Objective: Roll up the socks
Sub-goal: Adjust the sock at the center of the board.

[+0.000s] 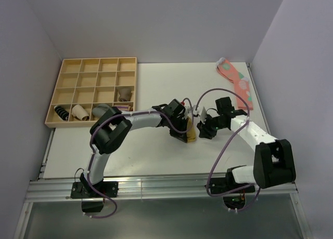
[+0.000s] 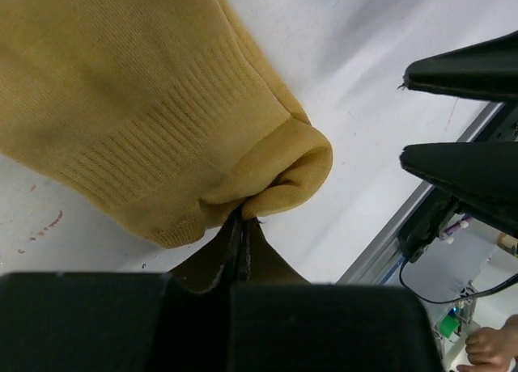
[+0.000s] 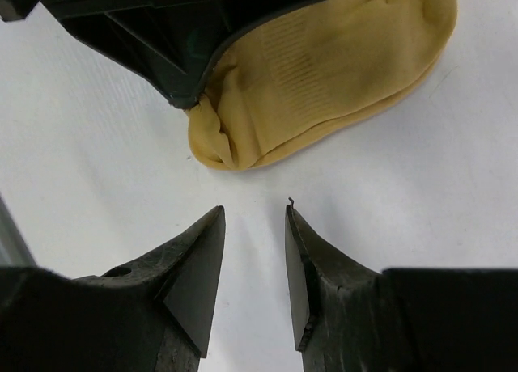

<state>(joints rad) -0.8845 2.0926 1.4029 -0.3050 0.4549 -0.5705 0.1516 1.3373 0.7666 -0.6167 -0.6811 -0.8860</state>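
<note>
While left gripper clamps the socks' folded end | socks: on table, well right of wooden tray | right gripper: parted, empty, just farther from tray | advice: pinch the fold's free edge, roll tight.

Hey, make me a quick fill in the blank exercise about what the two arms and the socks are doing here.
The left gripper is ____ on the edge of the mustard sock.
The right gripper holds ____, its jaws apart just short of that sock.
The pink spotted socks lie at the far ____ corner of the table.
Missing: shut; nothing; right.
</note>
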